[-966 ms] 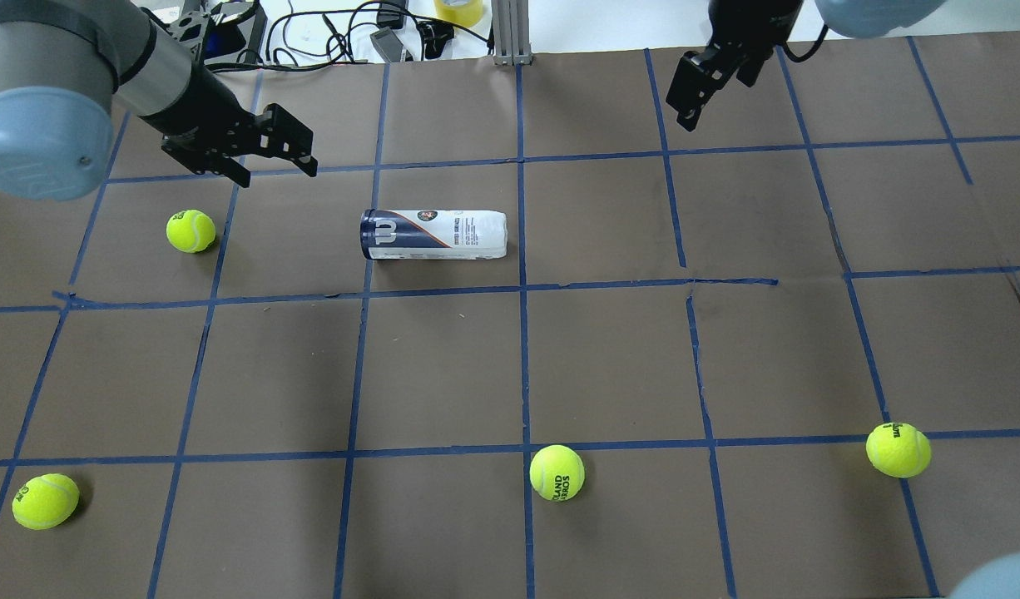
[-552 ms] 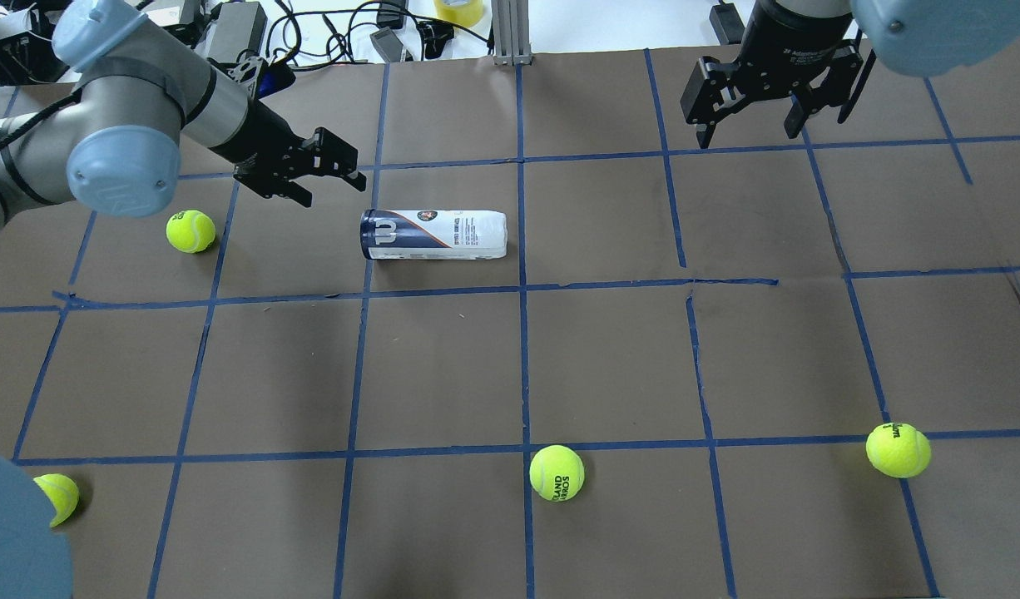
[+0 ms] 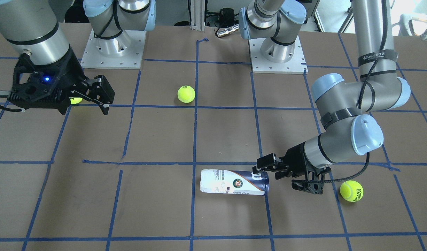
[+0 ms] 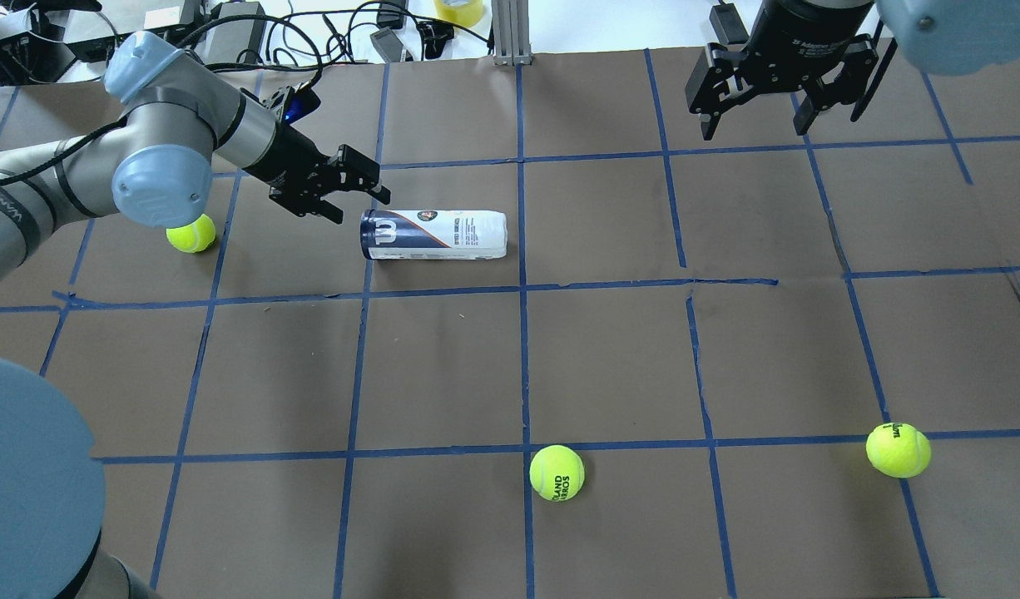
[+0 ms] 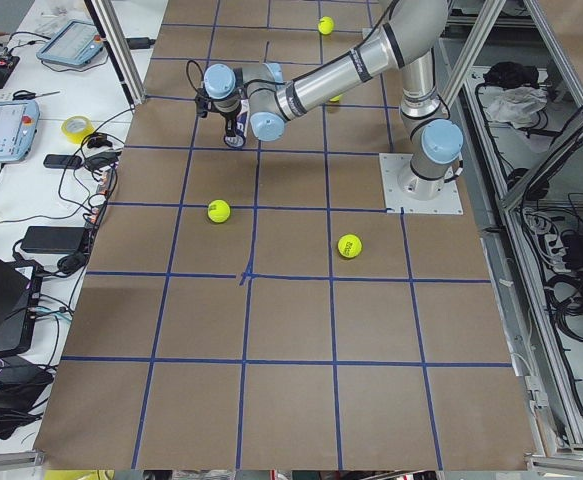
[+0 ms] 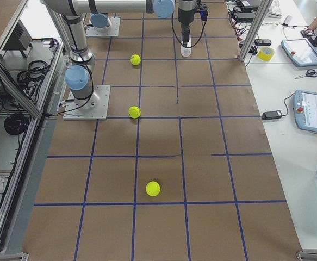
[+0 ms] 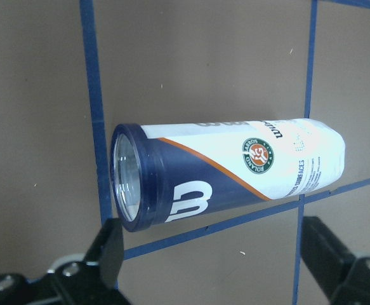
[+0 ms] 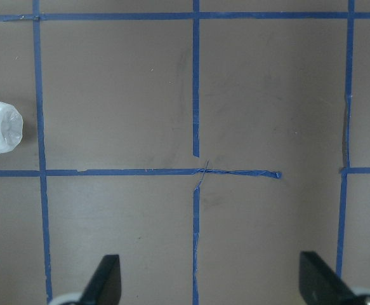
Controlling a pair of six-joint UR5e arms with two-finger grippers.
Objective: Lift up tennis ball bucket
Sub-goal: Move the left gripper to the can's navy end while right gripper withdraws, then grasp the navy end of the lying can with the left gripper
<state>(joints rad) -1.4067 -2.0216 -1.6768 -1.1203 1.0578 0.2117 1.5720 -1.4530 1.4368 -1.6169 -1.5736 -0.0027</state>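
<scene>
Black left jaws gape empty near the tennis ball bucket [image 4: 433, 235].

surface: brown table [image 4: 610, 358] | blue tape grid [image 4: 524, 287] | side: white bench [image 6: 294, 160], tablets [image 6: 313, 111], cables [image 4: 327, 25]

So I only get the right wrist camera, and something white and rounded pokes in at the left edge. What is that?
Observer: That is the white end of the tennis ball bucket. It lies on its side on the table, and its other end is navy.
Visitor: Is anything holding it?
Observer: No. The left gripper sits just short of the navy end, with its fingers open and nothing between them.
Visitor: And the arm my camera rides on?
Observer: Its right gripper hangs open above the table, well off to the side of the bucket's white end.
</scene>
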